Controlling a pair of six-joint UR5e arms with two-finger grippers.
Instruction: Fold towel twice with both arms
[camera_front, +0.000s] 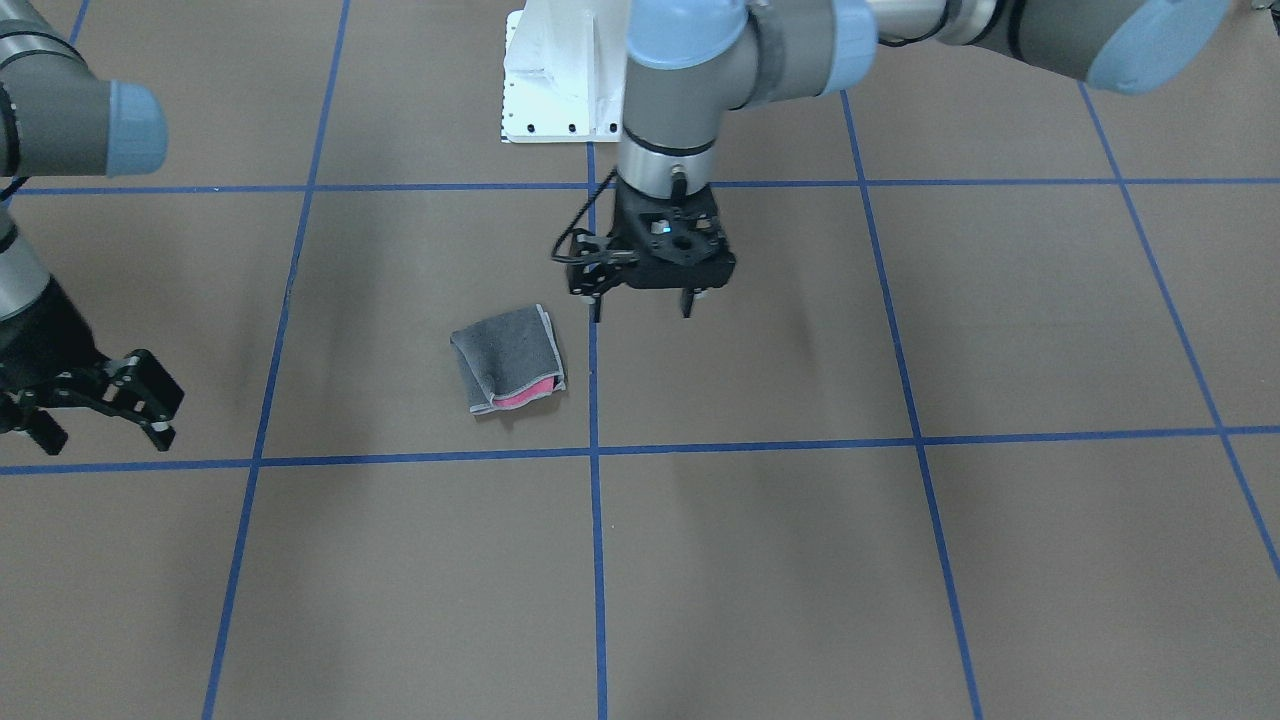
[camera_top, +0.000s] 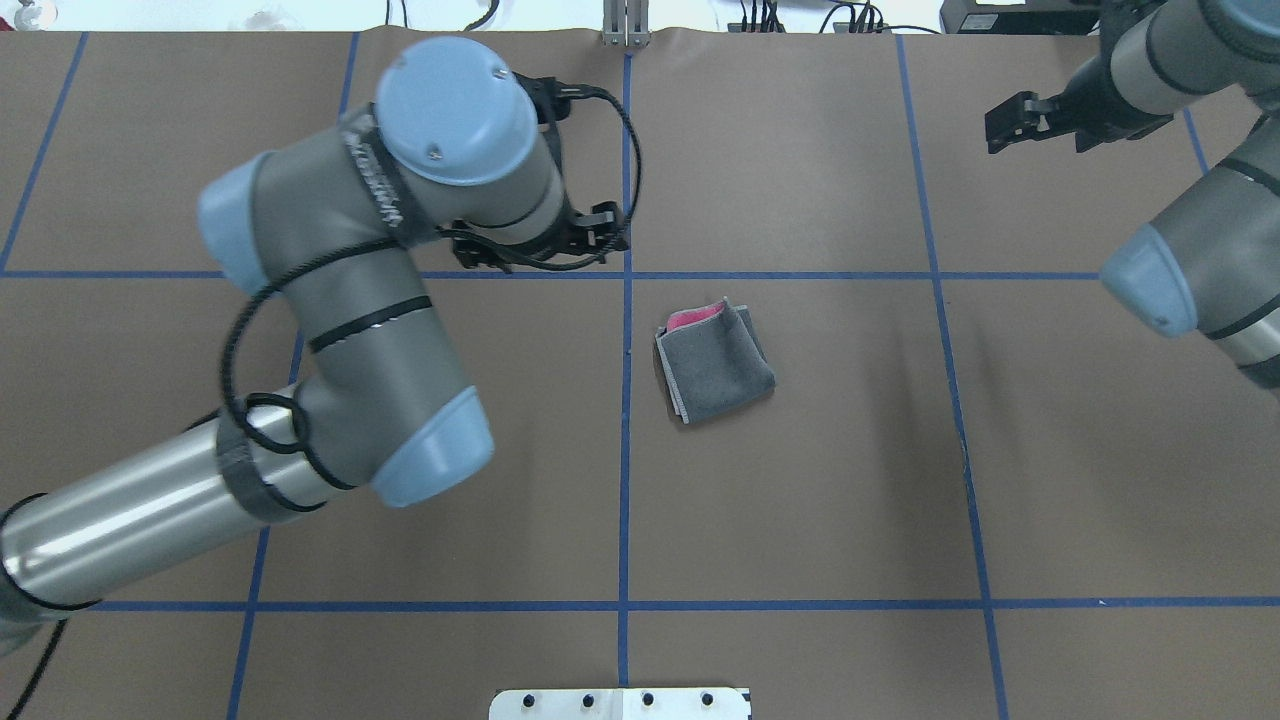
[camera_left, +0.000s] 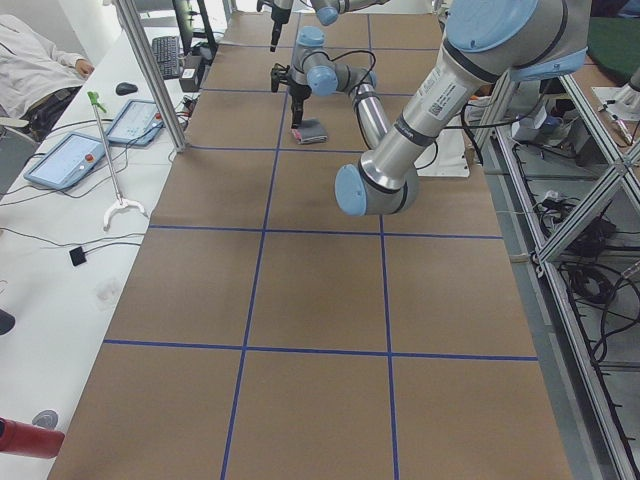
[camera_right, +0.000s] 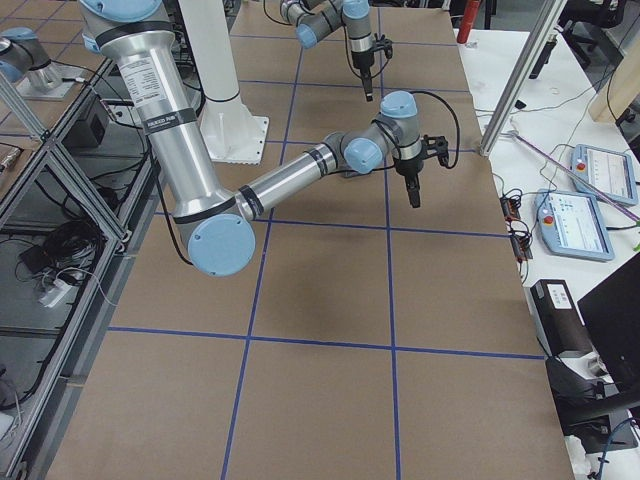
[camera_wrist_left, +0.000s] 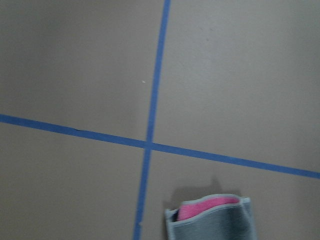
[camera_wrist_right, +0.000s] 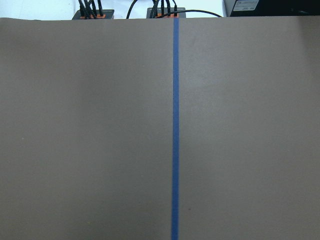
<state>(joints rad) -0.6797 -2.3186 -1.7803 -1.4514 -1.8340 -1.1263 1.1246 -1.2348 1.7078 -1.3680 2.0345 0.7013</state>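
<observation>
Towel, small grey-and-pink terry square, folded; black left gripper near, right gripper well apart, both released, empty; I'd lift away without brushing it.

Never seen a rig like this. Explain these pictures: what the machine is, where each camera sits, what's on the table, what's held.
This is a robot with a left arm and a right arm at a table marked with blue tape lines. Four cameras are fixed: one faces the robot from across the table, one looks down from behind it, one sits at each table end. Two more ride on the wrists. On the table lies a towel, folded into a packet, dark grey outside with pink peeking from one edge. Nothing is held. The left gripper hangs near the towel without touching it, fingers apart and empty. The right gripper is off to the side, likewise. The left wrist camera catches the towel's edge; the right one sees table, tape, and cables and devices past the table's edge.
</observation>
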